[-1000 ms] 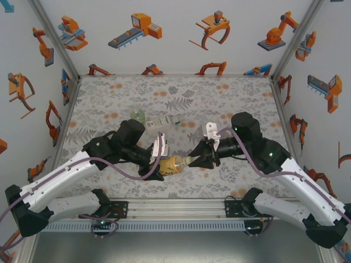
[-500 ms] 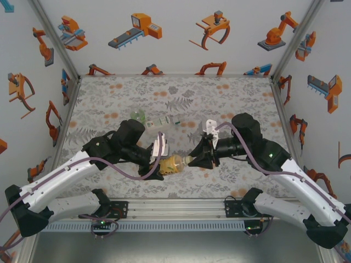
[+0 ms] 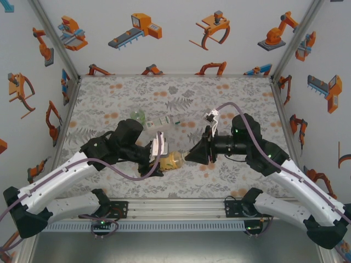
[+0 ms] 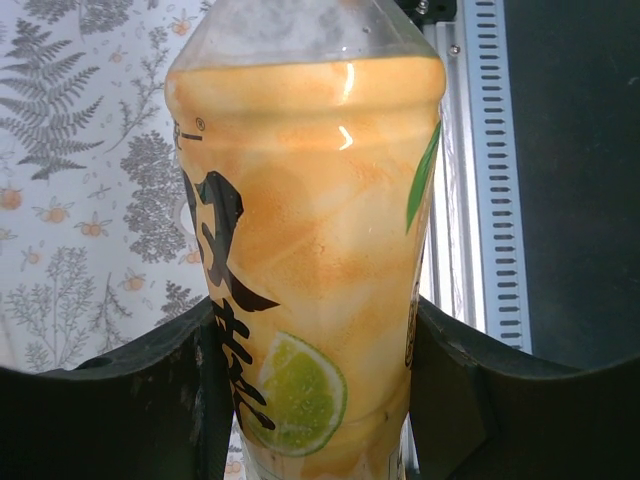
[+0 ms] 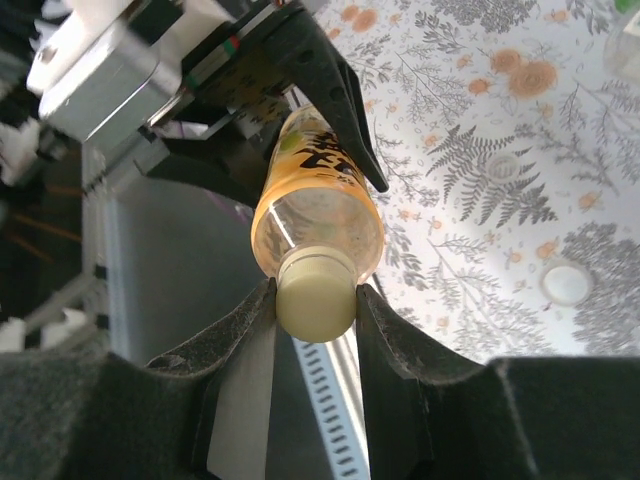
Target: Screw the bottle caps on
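The amber bottle (image 3: pixel 173 160) with the yellow label is held lying sideways above the table. My left gripper (image 3: pixel 157 164) is shut on its body; both fingers press the labelled sides of the bottle (image 4: pixel 310 250). A pale bottle cap (image 5: pixel 316 297) sits on the neck of the bottle (image 5: pixel 318 215). My right gripper (image 5: pixel 314 305) is shut on that cap, one finger on each side. In the top view the right gripper (image 3: pixel 191 155) meets the bottle's neck end-on from the right.
The clear bottle with a green-white label (image 3: pixel 164 121) lies behind my left arm, with the squat green bottle (image 3: pixel 138 115) to its left. A loose whitish cap (image 5: pixel 566 284) lies on the patterned table (image 3: pixel 181 93). The metal rail (image 3: pixel 175 208) runs along the near edge.
My right wrist has rolled about the cap's axis, its camera mount swinging upward. The amber bottle has shifted slightly. The left gripper keeps its hold.
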